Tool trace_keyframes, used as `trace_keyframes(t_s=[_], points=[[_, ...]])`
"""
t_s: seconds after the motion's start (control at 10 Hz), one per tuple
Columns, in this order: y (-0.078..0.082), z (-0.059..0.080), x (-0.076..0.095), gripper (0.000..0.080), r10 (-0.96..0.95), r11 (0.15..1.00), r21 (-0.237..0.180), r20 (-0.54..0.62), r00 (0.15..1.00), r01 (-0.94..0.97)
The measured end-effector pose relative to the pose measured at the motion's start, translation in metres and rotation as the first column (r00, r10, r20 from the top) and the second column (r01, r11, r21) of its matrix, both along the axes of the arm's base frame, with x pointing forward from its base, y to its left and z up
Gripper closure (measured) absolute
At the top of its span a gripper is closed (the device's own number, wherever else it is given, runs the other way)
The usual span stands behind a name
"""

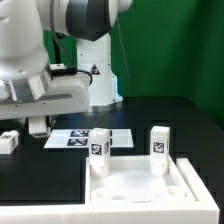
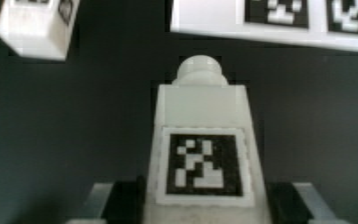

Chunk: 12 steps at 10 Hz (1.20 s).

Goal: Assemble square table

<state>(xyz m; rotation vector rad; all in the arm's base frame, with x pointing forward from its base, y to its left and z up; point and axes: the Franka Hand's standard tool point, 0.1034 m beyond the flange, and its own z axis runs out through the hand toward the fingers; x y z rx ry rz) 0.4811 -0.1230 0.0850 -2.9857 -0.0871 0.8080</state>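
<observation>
The gripper (image 2: 202, 200) pinches a short white square plastic leg (image 2: 202, 130), peg end free, probably for screwing into the white tray-like square top (image 1: 135, 185) at the counter's (image 1: 40, 185) near edge

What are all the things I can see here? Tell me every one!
white plastic square tray-like table top: one, white, at the front of the black table.
short white square legs with tags: four, white; two upright on the top, one at the exterior view's left, one between the tool's fingers.
marker board: one, white with black tags, behind the top.
robot arm: one, white.
tool: one, closed on a leg.
</observation>
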Motion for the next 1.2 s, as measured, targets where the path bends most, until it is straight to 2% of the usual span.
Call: trace_keyframes(t_s=[0.1, 0.2, 0.3, 0.4, 0.5, 0.7, 0.9, 1.1, 1.2], points=[[-0.001, 0.001, 0.001, 0.0511, -0.005, 1.000, -0.004, 0.070, 0.998, 0.005], [0.008, 0.008, 0.011, 0.0511, -0.022, 1.000, 0.004, 0.106, 0.994, 0.022], [0.019, 0.017, 0.039, 0.0511, 0.012, 1.000, 0.004, 0.205, 0.979, -0.014], [0.026, 0.022, 0.061, 0.0511, 0.106, 0.994, -0.053, 0.354, 0.929, -0.093], [0.029, 0.019, 0.050, 0.0511, 0.092, 0.996, -0.042, 0.407, 0.909, -0.082], [0.019, 0.020, 0.055, 0.0511, 0.106, 0.994, -0.080, 0.528, 0.843, -0.075], [0.057, 0.028, 0.077, 0.0511, 0.064, 0.997, -0.067, 0.544, 0.836, -0.033], [0.096, 0.043, 0.128, 0.0511, 0.054, 0.998, -0.065, 0.596, 0.801, -0.019], [0.106, 0.046, 0.137, 0.0511, 0.054, 0.997, -0.075, 0.605, 0.795, -0.011]])
